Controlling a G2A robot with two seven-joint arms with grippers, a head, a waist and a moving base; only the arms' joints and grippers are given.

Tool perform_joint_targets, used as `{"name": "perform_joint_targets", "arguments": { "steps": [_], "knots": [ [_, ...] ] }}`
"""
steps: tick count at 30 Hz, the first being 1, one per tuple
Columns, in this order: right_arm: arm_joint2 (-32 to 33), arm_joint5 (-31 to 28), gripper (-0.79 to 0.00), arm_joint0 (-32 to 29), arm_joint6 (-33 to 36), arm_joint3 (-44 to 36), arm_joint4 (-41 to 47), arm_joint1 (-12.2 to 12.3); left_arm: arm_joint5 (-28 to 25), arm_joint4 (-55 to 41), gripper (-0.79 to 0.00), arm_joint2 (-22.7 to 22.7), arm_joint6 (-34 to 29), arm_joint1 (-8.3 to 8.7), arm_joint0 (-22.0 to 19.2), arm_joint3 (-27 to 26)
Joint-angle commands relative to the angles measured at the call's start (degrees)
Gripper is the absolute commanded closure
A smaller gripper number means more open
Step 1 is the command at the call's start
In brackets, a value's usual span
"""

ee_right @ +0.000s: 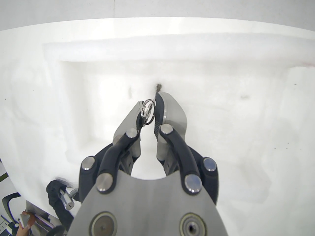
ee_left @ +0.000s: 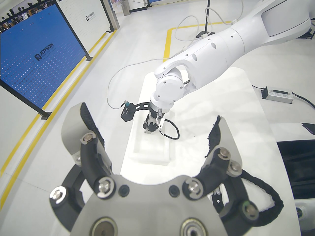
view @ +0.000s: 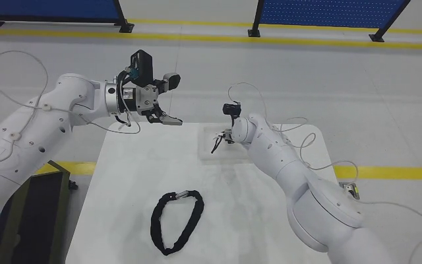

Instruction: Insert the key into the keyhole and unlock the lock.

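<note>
A black fabric-covered chain lock [view: 177,221] lies looped on the white table [view: 119,198] near its front; its silver cylinder end [ee_right: 67,199] shows in the right wrist view. My right gripper [ee_right: 149,104] is shut on a small key [ee_right: 147,112] with a wire ring, low over the floor of a white foam tray [ee_right: 172,47] at the table's back. In the top view that gripper [view: 217,142] is far from the lock. My left gripper [view: 173,100] hangs open and empty above the table's back left corner, its fingers [ee_left: 86,121] wide apart.
The foam tray [ee_left: 150,153] sits at the table's back middle. A dark crate [view: 33,211] stands on the floor to the left of the table. A grey power box [ee_left: 280,94] with cables lies on the floor beyond the table. Blue barriers [view: 330,13] stand behind.
</note>
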Motion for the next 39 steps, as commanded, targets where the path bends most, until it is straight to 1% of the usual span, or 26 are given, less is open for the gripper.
{"name": "perform_joint_targets", "arguments": {
  "steps": [1, 9, 13, 17, 22, 25, 30, 32, 37, 39],
  "knots": [
    [-0.02, 0.45, 0.0, 0.04, -0.04, 0.36, -0.55, -0.27, 0.0, -0.01, -0.785, 0.0, -0.01, 0.0, 0.0, 0.0],
    [-0.04, 1.79, 0.0, 0.98, -0.11, 1.35, -3.15, -1.11, 0.0, -0.01, -0.785, 0.0, -0.01, 0.0, 0.0, 0.0],
    [0.3, 2.93, 0.0, 1.97, 1.22, 1.56, -3.99, -1.21, 0.0, -0.01, -0.785, 0.0, -0.01, 0.0, 0.0, 0.0],
    [0.31, 5.43, 0.0, 2.7, 3.75, 1.26, -5.4, -1.23, 0.0, -0.01, -0.785, 0.0, -0.01, 0.0, 0.0, 0.0],
    [0.12, 8.34, 0.0, 2.96, 4.85, -0.54, -7.67, -1.2, 0.0, -0.01, -0.785, 0.0, -0.01, 0.0, 0.0, 0.0],
    [-0.42, 10.93, 0.0, 2.81, 4.84, -2.41, -10.15, -1.19, 0.0, -0.01, -0.785, 0.0, -0.01, 0.0, 0.0, 0.0],
    [-1.93, 18.38, 0.0, 1.7, 5.19, -6.67, -15.6, -1.35, 0.0, -0.01, -0.785, 0.0, -0.01, 0.0, 0.0, 0.0],
    [-1.99, 19.54, 0.0, 1.12, 5.63, -7.88, -16.52, -1.33, 0.0, -0.01, -0.785, 0.0, -0.01, 0.0, 0.0, 0.0],
    [-0.55, 18.27, 0.0, 0.75, 6.15, -10.02, -16.56, -0.71, 0.0, -0.01, -0.785, 0.0, -0.01, 0.0, 0.0, 0.0],
    [0.79, 16.39, 0.0, 0.61, 6.35, -11.74, -16.06, 0.03, 0.0, -0.01, -0.785, 0.0, -0.01, 0.0, 0.0, 0.0]
  ]
}}
